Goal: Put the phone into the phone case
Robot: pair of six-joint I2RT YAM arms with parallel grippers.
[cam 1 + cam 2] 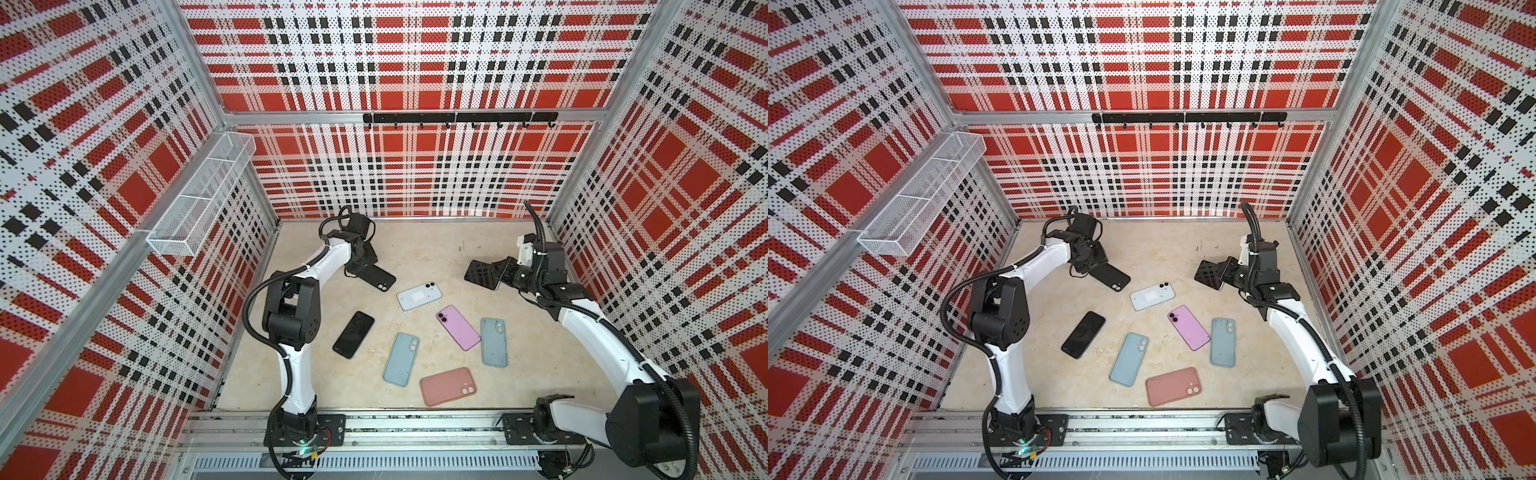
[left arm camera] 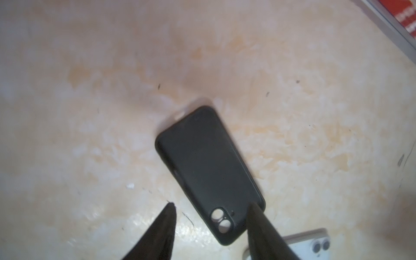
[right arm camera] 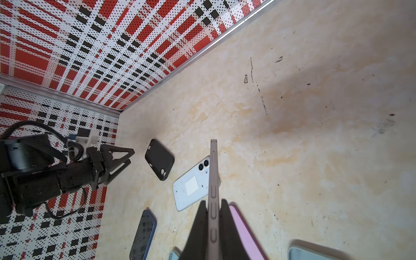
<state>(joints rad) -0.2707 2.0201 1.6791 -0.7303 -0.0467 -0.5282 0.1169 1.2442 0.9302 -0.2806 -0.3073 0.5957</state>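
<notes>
The left pincer (image 2: 212, 204) hangs with jaws apart over the black phone case (image 2: 209, 166), which lies flat at the bench's (image 1: 432, 249) upper left in both top views. The right pincer (image 3: 212, 202) clamps the phone (image 3: 213, 171) edge-on at upper right. A white phone lies between them.

Wire mesh basket (image 1: 199, 195), three compartments, on the plaid side wall (image 1: 83, 124) at ten o'clock; black hook rail (image 1: 457, 117) on the back wall (image 1: 415, 62) at twelve o'clock; mottled beige counter (image 1: 436, 249) at centre.
</notes>
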